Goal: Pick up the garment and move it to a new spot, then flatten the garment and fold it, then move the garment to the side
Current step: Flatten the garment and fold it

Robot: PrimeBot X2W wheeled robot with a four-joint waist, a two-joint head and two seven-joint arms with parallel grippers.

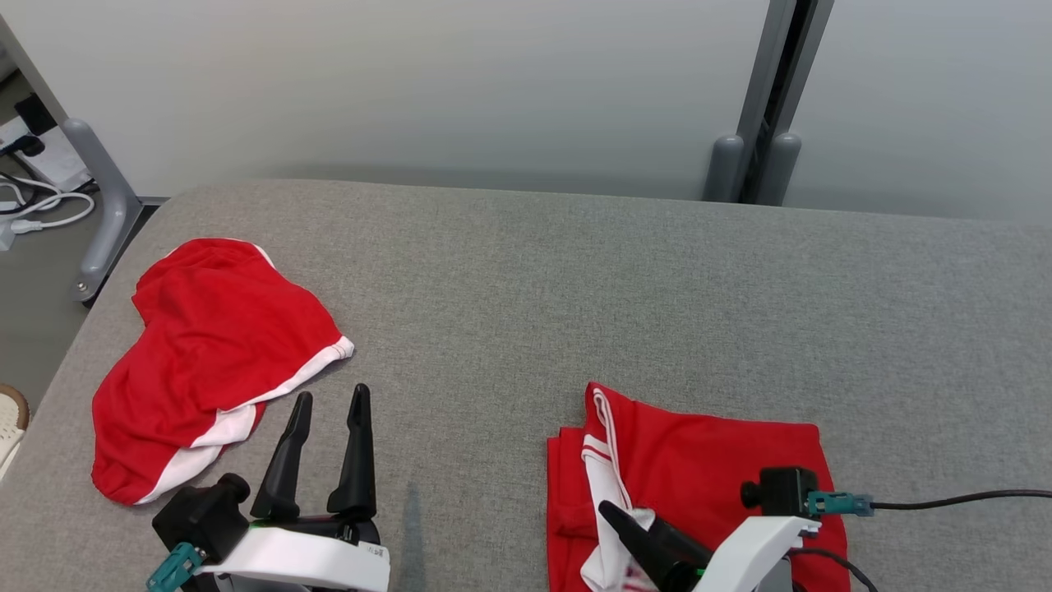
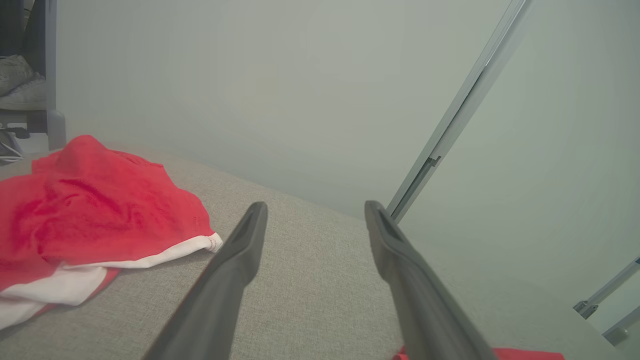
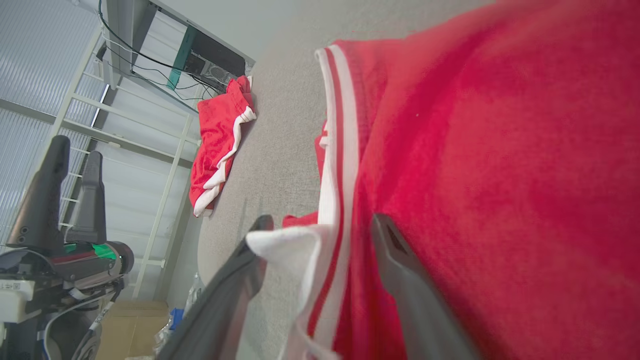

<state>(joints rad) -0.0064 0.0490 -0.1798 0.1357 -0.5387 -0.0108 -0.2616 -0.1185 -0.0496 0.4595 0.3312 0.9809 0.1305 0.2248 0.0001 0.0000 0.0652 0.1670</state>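
A folded red garment (image 1: 715, 469) with white trim lies at the near right of the grey fabric-covered table (image 1: 526, 288). My right gripper (image 1: 629, 526) is over its left edge, open, and the white and red striped band (image 3: 332, 200) lies between the two spread fingers (image 3: 400, 270), which do not pinch it. Red cloth (image 3: 500, 175) takes up the right side of the right wrist view. My left gripper (image 1: 331, 393) stands open and empty (image 2: 315, 207) above the bare table at the near left, its fingers pointing away from me, and it appears again (image 3: 75, 155) in the right wrist view.
A second red garment (image 1: 205, 362) with a white hem lies crumpled at the table's left side (image 2: 90, 210), just left of the left gripper. Cables (image 1: 41, 205) and a table leg (image 1: 103, 214) stand beyond the left edge. A pale wall (image 1: 493, 82) backs the table.
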